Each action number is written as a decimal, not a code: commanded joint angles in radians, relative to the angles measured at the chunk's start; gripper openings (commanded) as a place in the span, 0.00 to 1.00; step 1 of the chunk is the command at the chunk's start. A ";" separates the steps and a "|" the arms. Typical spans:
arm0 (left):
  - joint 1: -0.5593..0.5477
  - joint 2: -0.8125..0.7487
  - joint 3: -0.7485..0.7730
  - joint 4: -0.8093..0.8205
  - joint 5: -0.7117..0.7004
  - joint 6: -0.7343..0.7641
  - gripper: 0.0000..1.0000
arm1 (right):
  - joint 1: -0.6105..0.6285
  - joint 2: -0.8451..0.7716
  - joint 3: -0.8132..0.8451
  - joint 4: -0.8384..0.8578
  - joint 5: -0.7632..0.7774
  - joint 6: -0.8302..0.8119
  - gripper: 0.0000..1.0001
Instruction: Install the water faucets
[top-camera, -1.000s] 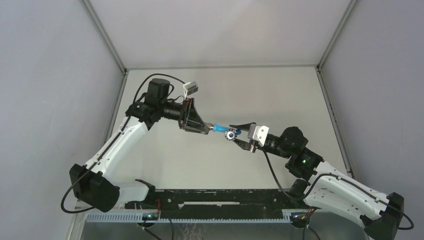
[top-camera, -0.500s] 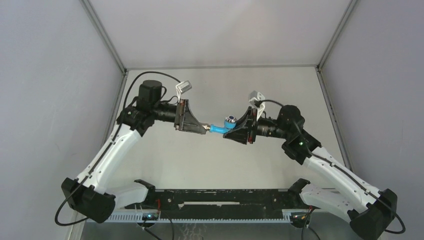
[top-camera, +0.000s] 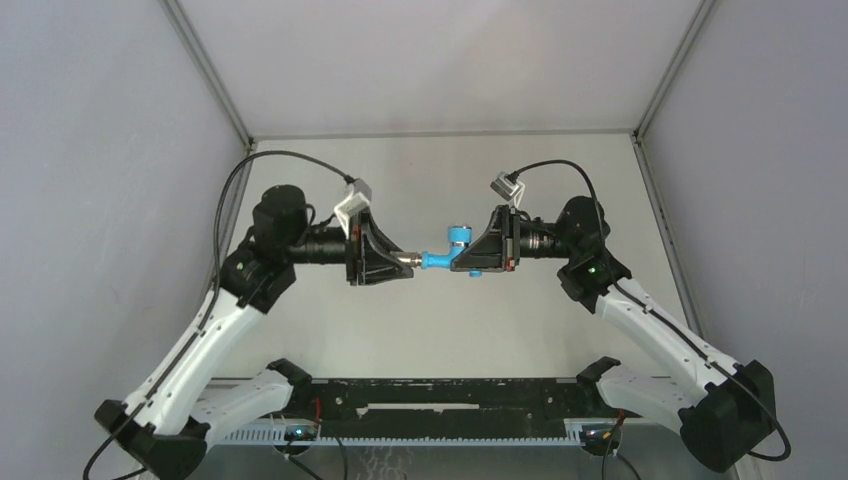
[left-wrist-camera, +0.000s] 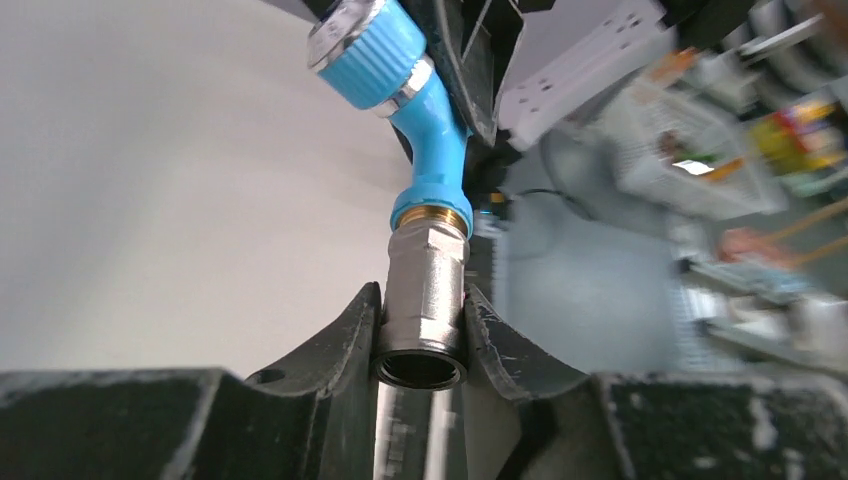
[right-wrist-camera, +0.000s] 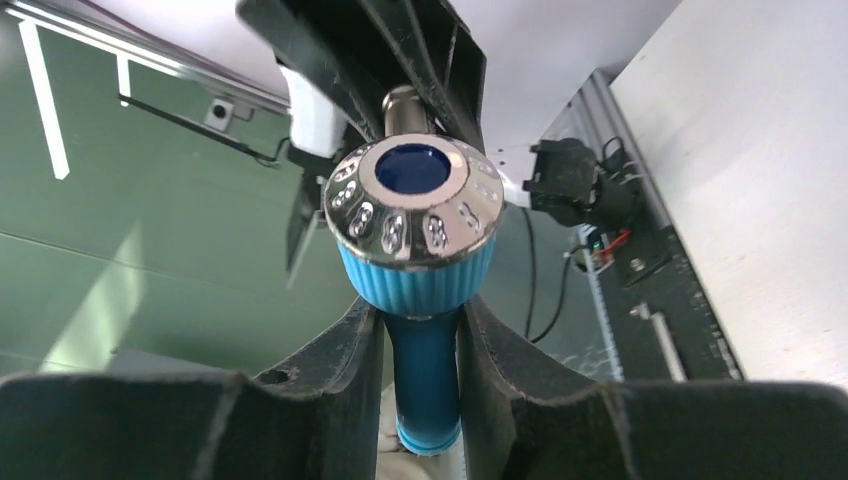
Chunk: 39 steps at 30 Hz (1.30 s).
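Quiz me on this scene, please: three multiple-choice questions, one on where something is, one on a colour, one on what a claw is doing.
1. Where is the blue tap?
A) lying flat on the table
B) gripped at both ends in mid-air
C) inside a box

2. What colour is the fitting that the left gripper clamps?
A) red
B) green
C) silver

3. How is the right gripper?
A) shut on the blue tap
B) open and empty
C) out of view

Answers: 1 B, the top view shows it bridging the two grippers; 2 C, the left wrist view shows silver metal between the fingers; 3 A, its fingers press the tap's blue stem from both sides.
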<state>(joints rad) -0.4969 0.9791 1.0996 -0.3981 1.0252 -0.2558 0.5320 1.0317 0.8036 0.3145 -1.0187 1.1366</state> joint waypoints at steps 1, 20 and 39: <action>-0.136 -0.150 -0.095 0.055 -0.327 0.370 0.00 | -0.033 -0.022 0.009 0.118 -0.019 0.202 0.00; -0.608 -0.227 -0.239 0.052 -1.154 0.989 0.00 | -0.084 0.113 -0.083 0.300 0.039 0.536 0.10; -0.746 -0.190 -0.332 0.162 -1.398 1.041 0.00 | -0.176 0.039 -0.115 0.187 0.151 0.517 0.77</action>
<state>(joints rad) -1.2602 0.8436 0.7574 -0.2066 -0.4377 0.9031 0.4026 1.1500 0.6529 0.4763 -0.9253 1.6939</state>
